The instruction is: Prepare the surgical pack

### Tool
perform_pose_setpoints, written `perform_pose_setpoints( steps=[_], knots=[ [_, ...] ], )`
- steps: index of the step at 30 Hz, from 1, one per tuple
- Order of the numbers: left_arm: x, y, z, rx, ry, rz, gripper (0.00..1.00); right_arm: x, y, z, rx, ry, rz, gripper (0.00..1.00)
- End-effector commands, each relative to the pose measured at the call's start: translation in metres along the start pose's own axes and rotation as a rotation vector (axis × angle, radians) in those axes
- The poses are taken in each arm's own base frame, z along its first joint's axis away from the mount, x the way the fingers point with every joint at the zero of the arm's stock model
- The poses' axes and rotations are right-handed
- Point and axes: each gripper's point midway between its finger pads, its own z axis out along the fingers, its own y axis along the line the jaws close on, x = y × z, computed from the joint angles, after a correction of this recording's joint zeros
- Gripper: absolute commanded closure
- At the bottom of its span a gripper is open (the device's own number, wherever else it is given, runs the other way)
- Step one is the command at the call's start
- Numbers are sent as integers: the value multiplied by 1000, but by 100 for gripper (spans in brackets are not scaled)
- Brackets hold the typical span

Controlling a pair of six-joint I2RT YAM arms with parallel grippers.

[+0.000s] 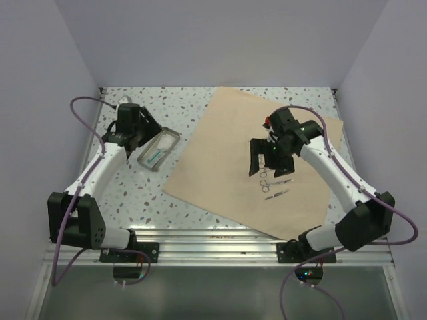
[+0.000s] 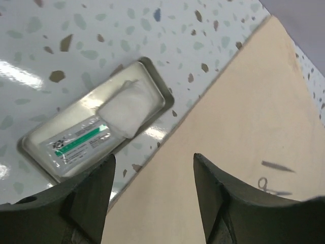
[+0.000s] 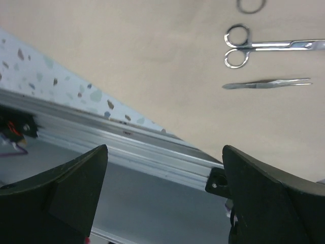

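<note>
Wrap sheet (image 1: 227, 147) spread flat, tray (image 2: 167, 94) off its left side.
Tan sheet covers the right half of the surface (image 1: 133, 193), one corner by the near edge. On it tweezers (image 3: 266, 83) and scissors (image 3: 264, 46) lie side by side; just beyond, the right tool (image 3: 165, 152) hangs wide open, empty. Toward the far-left corner the left tool (image 2: 152, 160), equally spread, hangs over the silver tray holding white gauze (image 2: 129, 107) and a packet (image 2: 78, 142).

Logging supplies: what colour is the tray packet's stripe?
Green stripe on the packet; left wrist view.
</note>
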Motion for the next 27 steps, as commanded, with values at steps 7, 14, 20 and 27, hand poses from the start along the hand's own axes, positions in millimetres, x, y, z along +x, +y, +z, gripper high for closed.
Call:
perform_pose_setpoints(
  steps=[7, 14, 20, 27],
  knots=[
    [84, -108, -41, 402, 221, 483, 35, -27, -71, 41, 146, -61, 496, 7],
    [138, -154, -56, 688, 368, 675, 39, -1, -111, 82, 214, -32, 779, 33],
    [183, -163, -64, 823, 494, 725, 41, 12, -125, 101, 268, -16, 827, 36],
    [184, -168, -64, 842, 500, 762, 43, 11, -136, 119, 302, -32, 843, 42]
  ],
)
